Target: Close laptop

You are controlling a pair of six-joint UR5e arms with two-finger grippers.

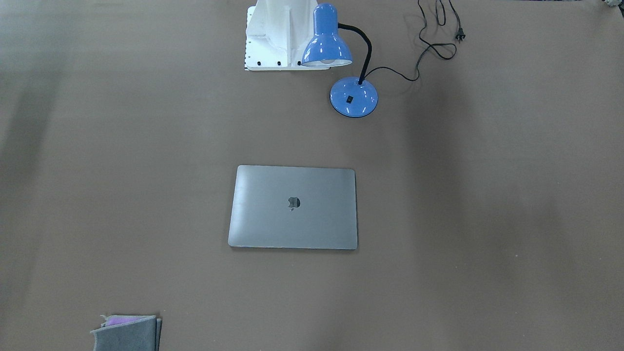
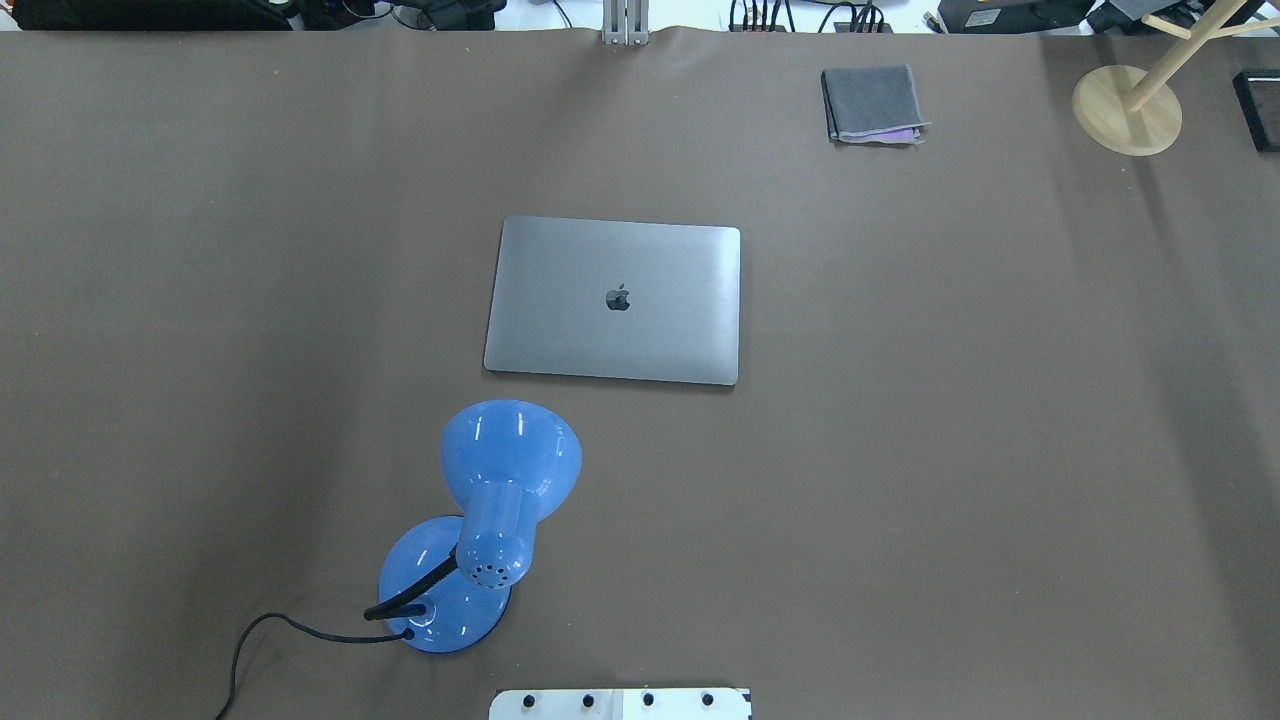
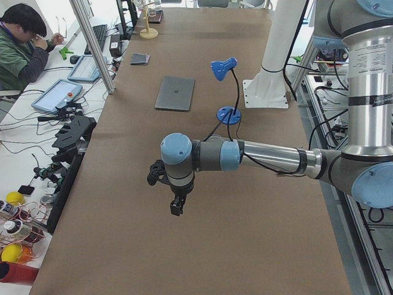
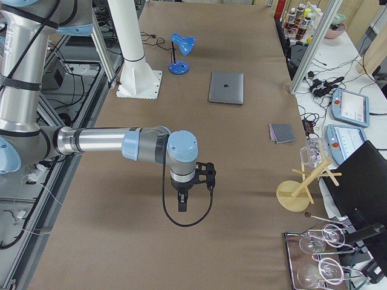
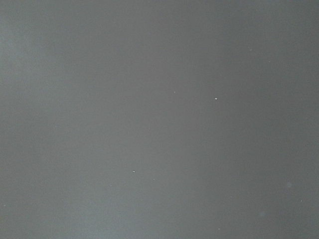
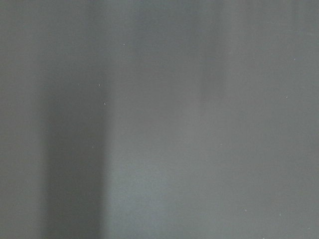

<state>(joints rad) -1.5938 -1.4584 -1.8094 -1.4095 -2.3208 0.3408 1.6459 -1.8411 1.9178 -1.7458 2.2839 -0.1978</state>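
Overhead exterior view showed the laptop [image 2: 615,300] lying flat near the middle of the counter [image 2: 1000,450], lid fully down with the logo facing up, so the task was judged already complete. A blue lamp [image 2: 505,470] stood just beside its robot-side edge without touching it, and a folded cloth [image 2: 872,103] lay well apart toward the far side. The left pincer [image 3: 176,210] appeared only in the exterior left view, hanging above bare counter well away from the laptop; whether it stood wide or narrow could not be told. The right pincer [image 4: 182,206] appeared only in the exterior right view, likewise well apart from the laptop, and its state could not be told either. Both wrist views showed only plain counter surface. Handling judgement: the metal shell was likely stiff, smooth and slippery, of moderate weight, with a fragile screen under the lid. If any further seating were needed, the advised contact was a light, flat downward press on the lid near the edge opposite the hinge, not a pinch. Which long edge carried the hinge could not be told.
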